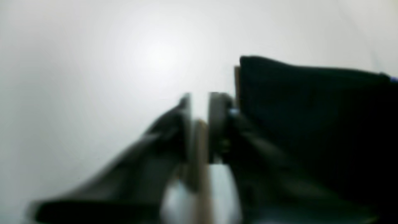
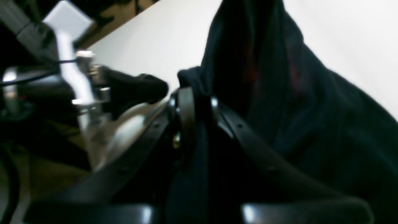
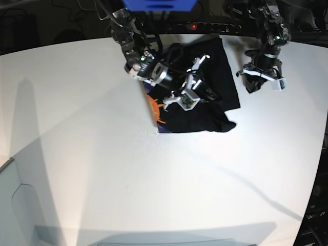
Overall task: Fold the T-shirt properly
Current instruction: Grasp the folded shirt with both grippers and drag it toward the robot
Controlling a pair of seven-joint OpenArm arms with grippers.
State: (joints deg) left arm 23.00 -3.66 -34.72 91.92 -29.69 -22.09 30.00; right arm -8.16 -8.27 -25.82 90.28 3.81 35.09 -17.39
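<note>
White table (image 3: 77,154) fills the frame; mid-fold, our right gripper (image 2: 196,102) pinches the T-shirt (image 3: 205,110) at upper centre. Our left gripper (image 1: 199,105), closed and empty at upper right, needs an edge.

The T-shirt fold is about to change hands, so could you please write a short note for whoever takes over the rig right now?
Right gripper: shut on the T-shirt, pinching black cloth over the shirt's middle.
Left gripper: shut, holding nothing, beside the shirt's edge and apart from it.
T-shirt: bunched on the white table near the far edge, part of the orange print showing at one edge, one end trailing out in a point.
Done: the shirt is gathered into a rough pile, not a neat fold.
Left: spread or square it up, finish the folds, then release.
</note>
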